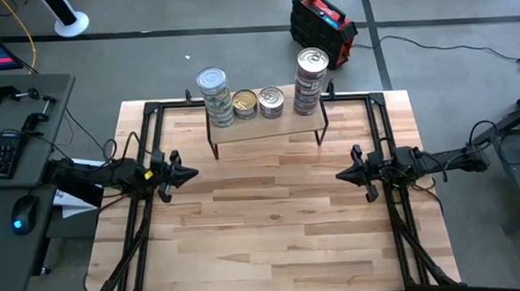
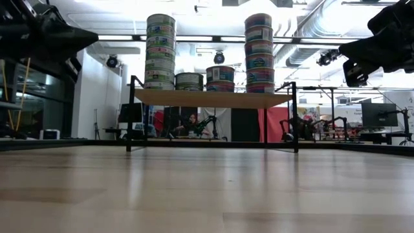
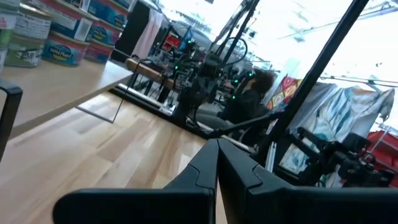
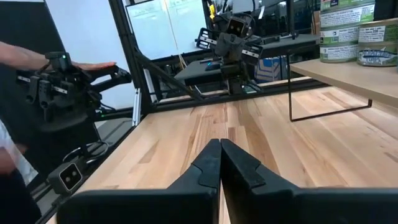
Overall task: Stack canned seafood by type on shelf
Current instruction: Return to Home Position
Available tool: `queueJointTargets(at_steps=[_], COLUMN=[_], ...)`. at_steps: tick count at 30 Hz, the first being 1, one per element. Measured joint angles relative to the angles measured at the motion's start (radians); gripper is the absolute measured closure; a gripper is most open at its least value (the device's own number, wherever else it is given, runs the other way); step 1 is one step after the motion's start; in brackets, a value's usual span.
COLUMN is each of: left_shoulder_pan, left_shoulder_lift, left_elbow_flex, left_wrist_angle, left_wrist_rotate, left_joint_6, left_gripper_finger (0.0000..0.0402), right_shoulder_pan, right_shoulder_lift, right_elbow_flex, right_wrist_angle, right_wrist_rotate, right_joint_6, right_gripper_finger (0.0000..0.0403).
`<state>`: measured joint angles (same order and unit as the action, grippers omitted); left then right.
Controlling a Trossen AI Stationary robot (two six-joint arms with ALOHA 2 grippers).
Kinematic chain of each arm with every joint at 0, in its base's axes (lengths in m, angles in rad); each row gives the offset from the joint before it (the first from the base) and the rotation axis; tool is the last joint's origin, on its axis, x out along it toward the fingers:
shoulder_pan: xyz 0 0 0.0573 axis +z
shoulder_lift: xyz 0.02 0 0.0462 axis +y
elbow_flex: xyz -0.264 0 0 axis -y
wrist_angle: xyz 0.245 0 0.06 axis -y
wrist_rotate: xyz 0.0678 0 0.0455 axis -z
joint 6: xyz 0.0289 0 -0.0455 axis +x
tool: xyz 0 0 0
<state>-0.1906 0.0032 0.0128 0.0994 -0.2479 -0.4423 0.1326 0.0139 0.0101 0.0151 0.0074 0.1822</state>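
- Canned seafood [image 1: 311, 79]: all on the shelf [image 1: 268, 127], in four stacks in a row. There's a tall stack at each end and two short stacks between them.
- Shelf stands at the far edge of the counter [image 1: 274, 234], roughly centred between the arms.
- Left pincer [image 1: 190, 175]: fingers pressed together, nothing held. It hovers over the counter's left side, well apart from the shelf, tip pointing at the centre.
- Right pincer [image 1: 342, 173]: also pressed together and empty, over the right side, tip facing the left pincer.
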Motion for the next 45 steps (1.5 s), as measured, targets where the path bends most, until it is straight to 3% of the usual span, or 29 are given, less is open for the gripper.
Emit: queueJointTargets(at_steps=[6, 13, 45], left_shoulder_pan=[0.010, 0.021, 0.021], left_shoulder_lift=[0.000, 0.004, 0.005], left_elbow_flex=[0.000, 0.000, 0.000], left_wrist_angle=[-0.005, -0.050, -0.051], left_wrist_rotate=[0.000, -0.001, -0.001], left_joint_6=[0.002, 0.148, 0.132], left_gripper_finger=[0.0401, 0.0401, 0.0402], right_shoulder_pan=[0.000, 0.000, 0.000], right_shoulder_lift=[0.000, 0.000, 0.000], right_elbow_flex=[0.000, 0.000, 0.000], right_wrist_angle=[0.000, 0.000, 0.000], right_wrist_rotate=[0.000, 0.000, 0.000], right_joint_6=[0.000, 0.000, 0.000], right_gripper_finger=[0.0402, 0.0402, 0.0402])
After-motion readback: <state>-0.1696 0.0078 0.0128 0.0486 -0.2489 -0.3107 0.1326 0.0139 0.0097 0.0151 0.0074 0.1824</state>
